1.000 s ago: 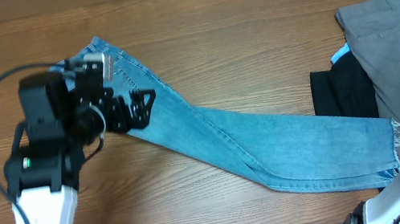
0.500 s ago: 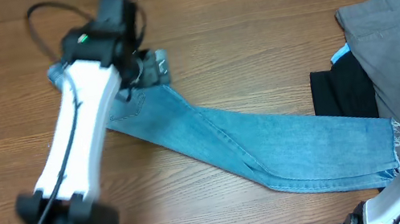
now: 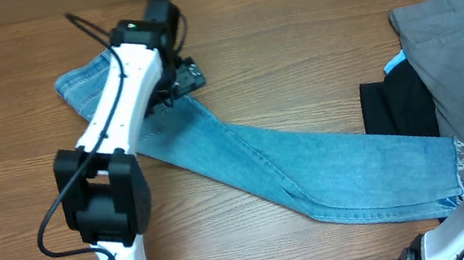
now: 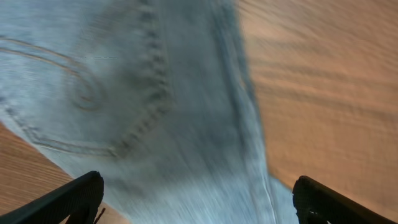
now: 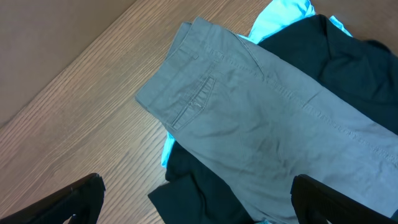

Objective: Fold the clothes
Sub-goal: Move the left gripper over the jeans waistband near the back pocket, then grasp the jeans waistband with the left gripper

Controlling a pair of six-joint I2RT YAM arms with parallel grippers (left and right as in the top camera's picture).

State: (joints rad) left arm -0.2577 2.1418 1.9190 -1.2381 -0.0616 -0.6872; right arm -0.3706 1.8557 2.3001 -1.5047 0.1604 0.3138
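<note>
Two grippers, both spread wide with nothing between the fingers. My left gripper (image 3: pixel 187 76) hangs over the waist end of the jeans (image 3: pixel 314 168) at the far left. Its wrist view is blurred, but I can make out a stitched back pocket (image 4: pixel 93 93) and the side seam below the jaws, with bare table (image 3: pixel 287 7) just to the right of the seam. My right gripper (image 5: pixel 198 199) is parked at the right, over the grey garment (image 5: pixel 267 124), which lies on top of the black garment (image 5: pixel 205 193). Neither one is being handled.

Moving outward, the jeans run as one long band from the waist at far left to the leg ends at near right. They seem to lie leg over leg, and the hems sit close beside the black garment. I judge the lengthwise fold done and the crosswise fold not yet begun, so I'm at the step of taking hold of the waist.

Next, I'd lower the left gripper onto the waistband edge and catch every denim layer in one pinch. Then I'd lift just enough to carry that end toward the hems without dragging the legs askew. The right gripper may have to pin the hem end down.
</note>
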